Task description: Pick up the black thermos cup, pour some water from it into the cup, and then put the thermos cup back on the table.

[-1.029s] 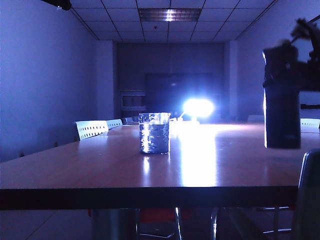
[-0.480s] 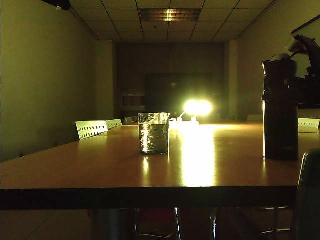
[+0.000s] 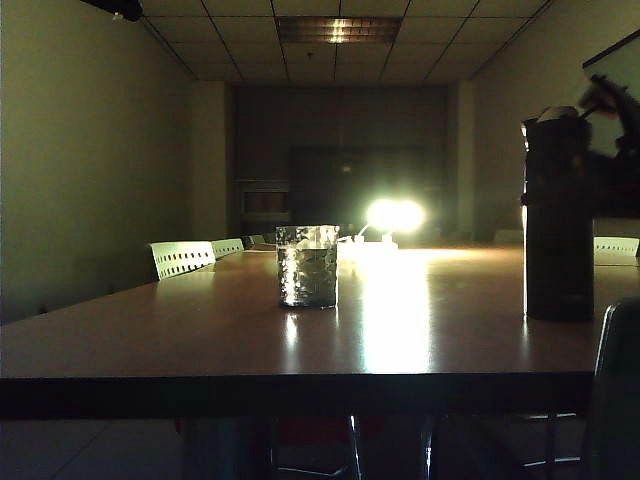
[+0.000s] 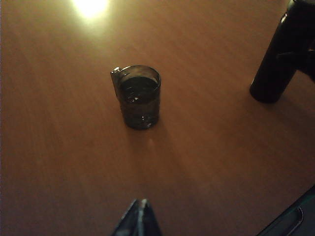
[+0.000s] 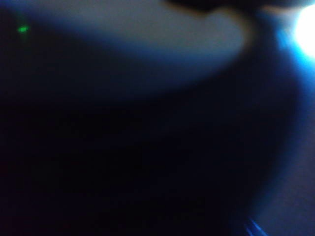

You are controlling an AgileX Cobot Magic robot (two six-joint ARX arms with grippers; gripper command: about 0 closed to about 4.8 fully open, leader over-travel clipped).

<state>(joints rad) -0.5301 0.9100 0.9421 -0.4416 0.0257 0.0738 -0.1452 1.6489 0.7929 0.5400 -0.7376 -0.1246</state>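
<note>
Left wrist view alone shows water in the cup (image 4: 140, 96); right wrist view only blur.

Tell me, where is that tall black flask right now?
The black thermos cup stands upright on the table at the exterior view's far right, well right of the cup, with the right gripper at its middle.

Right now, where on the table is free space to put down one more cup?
Bare table lies left of the cup, and between it and the black thermos cup. Crowded only around the thermos, where the right claw hangs.
</note>
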